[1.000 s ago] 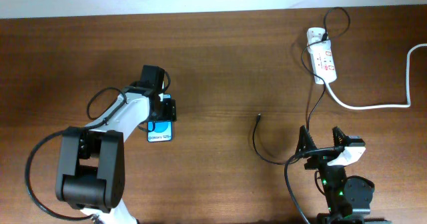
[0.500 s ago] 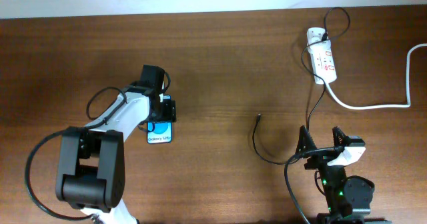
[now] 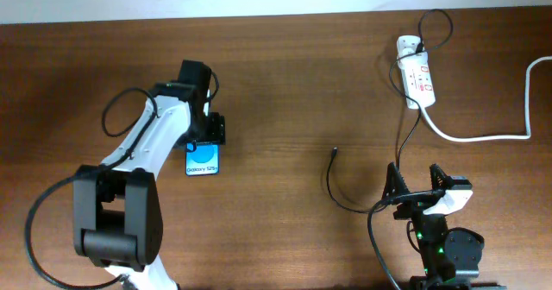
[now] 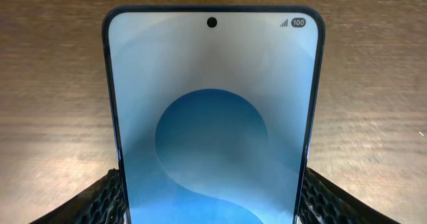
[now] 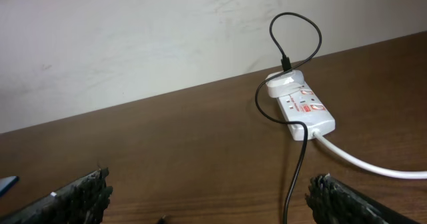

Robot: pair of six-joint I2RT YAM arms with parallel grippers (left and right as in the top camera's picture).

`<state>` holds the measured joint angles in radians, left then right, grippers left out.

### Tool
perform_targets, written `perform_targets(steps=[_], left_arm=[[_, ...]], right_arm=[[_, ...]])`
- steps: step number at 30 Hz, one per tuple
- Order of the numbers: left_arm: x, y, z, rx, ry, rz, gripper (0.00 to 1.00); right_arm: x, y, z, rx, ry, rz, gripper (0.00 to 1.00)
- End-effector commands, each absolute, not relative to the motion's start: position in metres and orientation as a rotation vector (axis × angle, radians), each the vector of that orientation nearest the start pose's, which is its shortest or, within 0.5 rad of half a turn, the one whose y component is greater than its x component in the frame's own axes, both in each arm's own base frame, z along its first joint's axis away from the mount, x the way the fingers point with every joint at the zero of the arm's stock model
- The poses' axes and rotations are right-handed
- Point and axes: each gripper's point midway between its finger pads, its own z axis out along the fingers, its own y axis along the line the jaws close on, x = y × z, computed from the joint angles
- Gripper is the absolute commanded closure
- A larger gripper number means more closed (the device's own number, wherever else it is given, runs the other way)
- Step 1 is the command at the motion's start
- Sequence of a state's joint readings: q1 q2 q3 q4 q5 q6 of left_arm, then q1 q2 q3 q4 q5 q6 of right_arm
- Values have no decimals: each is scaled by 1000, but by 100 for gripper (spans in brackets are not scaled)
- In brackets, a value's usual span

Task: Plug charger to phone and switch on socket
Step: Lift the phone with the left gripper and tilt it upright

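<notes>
While the right fingers [image 3: 393, 185] stand wide apart and empty at the near side of the surface [image 3: 276, 247], the charger [image 3: 328, 182] curls just beside them. Its connector [image 3: 334, 153] lies a little farther out and to their left, tip pointing away from the robot. The right arm is clearly the nearer one to this tip, so picking it up probably falls to that arm.

Well apart to the left, the left fingers [image 4: 330, 201] clasp the phone [image 3: 203, 159] by its two long edges. Its long axis runs near to far, with the free end toward the robot. It is lifted a little off the surface.

Farthest out on the right sits the socket [image 3: 417, 72], with the charger's plug at its far end and the white cord [image 3: 483, 137] leaving its near end.

Only the overhead view clearly shows connector and phone together. The left wrist view alone shows both fingers against the phone's edges and the camera hole at its far end. The end between the fingers is hidden in the overhead view. The right wrist view gives the socket's red marks.
</notes>
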<state>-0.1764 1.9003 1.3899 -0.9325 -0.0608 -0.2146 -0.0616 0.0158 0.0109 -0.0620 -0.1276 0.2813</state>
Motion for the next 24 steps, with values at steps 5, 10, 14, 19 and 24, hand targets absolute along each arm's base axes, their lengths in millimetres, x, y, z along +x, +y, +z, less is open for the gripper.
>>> perform_targets(steps=[5,10,14,19,24], left_arm=[[387,-56,104,-78,2995,60,51],[380,-55,132,-61,3007,65,53],[373,-54,149,-62,2989,60,55],[355,-51,187,-59,2924,40,55],[336,-48,223,-61,2848,17,55]], right_arm=[[246,8,158,181,1636,275,2],[246,8,158,181,1636,275,2],[246,8,158,181,1636,275,2],[246,8,158,181,1636,275,2],[246,8,158,181,1636,275,2]])
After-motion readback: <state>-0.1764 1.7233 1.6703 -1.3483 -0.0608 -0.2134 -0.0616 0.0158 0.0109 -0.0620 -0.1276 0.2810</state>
